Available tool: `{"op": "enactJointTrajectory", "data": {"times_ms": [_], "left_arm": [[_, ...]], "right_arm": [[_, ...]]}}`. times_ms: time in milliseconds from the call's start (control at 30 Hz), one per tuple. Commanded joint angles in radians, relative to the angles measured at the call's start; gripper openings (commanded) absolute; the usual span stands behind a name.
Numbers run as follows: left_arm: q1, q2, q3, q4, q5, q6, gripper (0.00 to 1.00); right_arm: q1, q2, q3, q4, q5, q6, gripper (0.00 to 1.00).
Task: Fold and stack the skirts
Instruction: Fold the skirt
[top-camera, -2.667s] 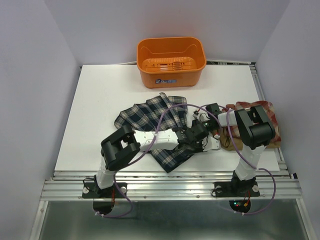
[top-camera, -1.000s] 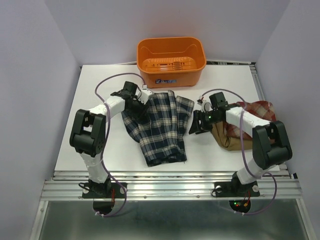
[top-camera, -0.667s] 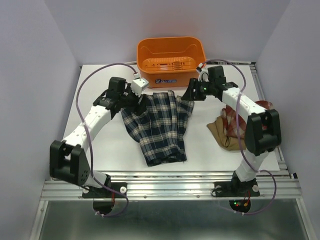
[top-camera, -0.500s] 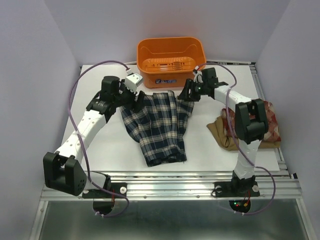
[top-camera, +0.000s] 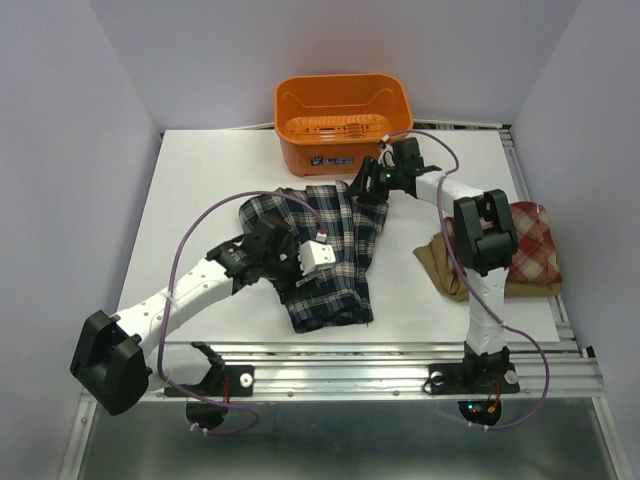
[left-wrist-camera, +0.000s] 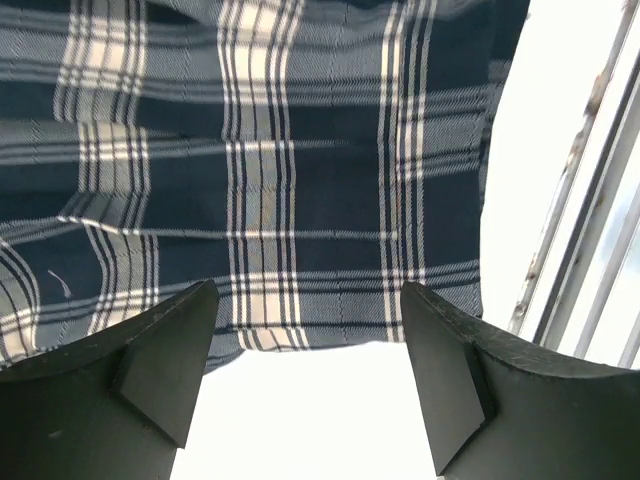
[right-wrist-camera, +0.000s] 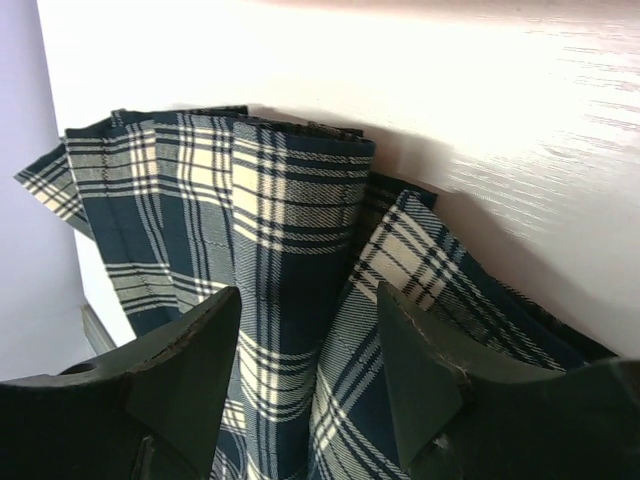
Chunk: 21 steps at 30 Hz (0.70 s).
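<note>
The navy-green-white plaid skirt (top-camera: 335, 245) lies flat mid-table, its pleats running toward me. My left gripper (top-camera: 296, 268) hangs over its left side, open, with bare white table between the fingers and the plaid hem (left-wrist-camera: 270, 170) just ahead in the left wrist view. My right gripper (top-camera: 365, 186) is at the skirt's far right corner, open, its fingers (right-wrist-camera: 420, 370) straddling a raised pleat (right-wrist-camera: 270, 230) without closing on it. The red-and-white plaid skirt (top-camera: 530, 245) and the tan skirt (top-camera: 443, 262) lie bunched together at the right.
An orange plastic basket (top-camera: 343, 120) stands at the back centre, just behind the right gripper. The metal rail (top-camera: 340, 352) runs along the near table edge, also seen as rail (left-wrist-camera: 590, 250) in the left wrist view. Purple cables loop off both arms.
My left arm swung from the skirt's far left corner down to its left side and its jaws opened wider. The right gripper moved back onto the far right corner.
</note>
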<state>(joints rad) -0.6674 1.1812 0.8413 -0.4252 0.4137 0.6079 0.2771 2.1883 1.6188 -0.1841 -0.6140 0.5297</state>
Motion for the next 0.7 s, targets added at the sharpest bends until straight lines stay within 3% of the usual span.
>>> {"op": "enactJointTrajectory", "data": {"times_ms": [0, 233, 433, 500, 600, 667], "left_arm": [[0.005, -0.005, -0.007, 0.045, -0.119, 0.032, 0.85], [0.097, 0.032, 0.021, 0.1, -0.067, -0.079, 0.86], [0.17, 0.021, 0.031, 0.105, -0.038, -0.082, 0.87], [0.172, 0.012, 0.033, 0.108, -0.042, -0.079, 0.87], [0.173, 0.001, 0.025, 0.117, -0.046, -0.083, 0.87], [0.173, -0.003, 0.016, 0.12, -0.049, -0.085, 0.87]], "right_arm": [[0.019, -0.015, 0.038, 0.098, -0.016, 0.029, 0.62], [0.039, 0.054, 0.096, 0.075, -0.032, 0.042, 0.63], [0.06, 0.091, 0.098, 0.09, -0.036, 0.067, 0.63], [0.06, 0.087, 0.09, 0.095, -0.041, 0.075, 0.56], [0.07, 0.03, 0.032, 0.147, -0.017, 0.111, 0.35], [0.07, -0.013, -0.023, 0.17, 0.002, 0.125, 0.29]]}}
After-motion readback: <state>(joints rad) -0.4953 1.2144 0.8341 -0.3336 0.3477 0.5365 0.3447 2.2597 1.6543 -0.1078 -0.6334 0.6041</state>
